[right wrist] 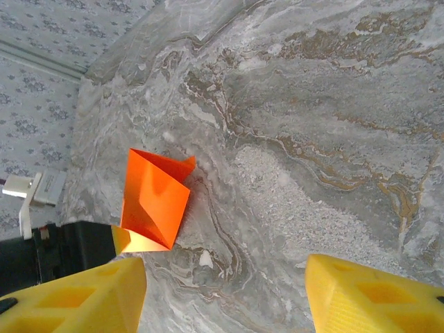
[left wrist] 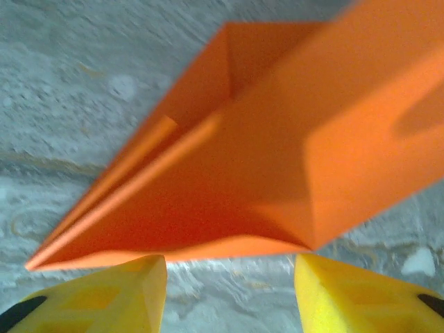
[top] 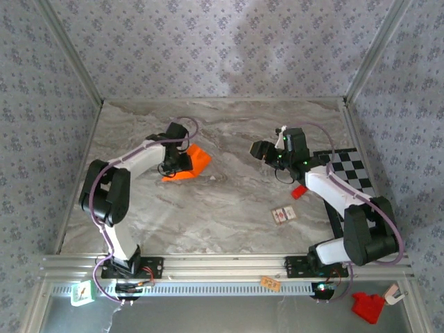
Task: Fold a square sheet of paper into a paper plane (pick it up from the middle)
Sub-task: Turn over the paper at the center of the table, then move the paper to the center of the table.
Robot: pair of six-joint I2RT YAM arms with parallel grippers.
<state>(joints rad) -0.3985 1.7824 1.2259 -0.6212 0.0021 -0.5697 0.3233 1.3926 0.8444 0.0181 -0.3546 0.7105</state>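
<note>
The square sheet of paper (top: 193, 162) is bright orange and lies on the marble table, folded into a broad pointed shape with raised flaps. My left gripper (top: 175, 165) hovers at its left edge. In the left wrist view the paper (left wrist: 277, 152) lies just ahead of the yellow fingertips (left wrist: 111, 295), and the left gripper (left wrist: 230, 281) is open with bare table between its jaws. My right gripper (top: 258, 148) hangs open to the right of the paper, well clear of it. From the right wrist the paper (right wrist: 154, 198) lies up and left of the open right gripper (right wrist: 225, 295).
A small red block (top: 299, 191) and two small cards (top: 283, 214) lie near the right arm. A black-and-white checkered board (top: 350, 170) sits at the right edge. Patterned walls close in the table on three sides. The left gripper's black body (right wrist: 62, 253) borders the paper.
</note>
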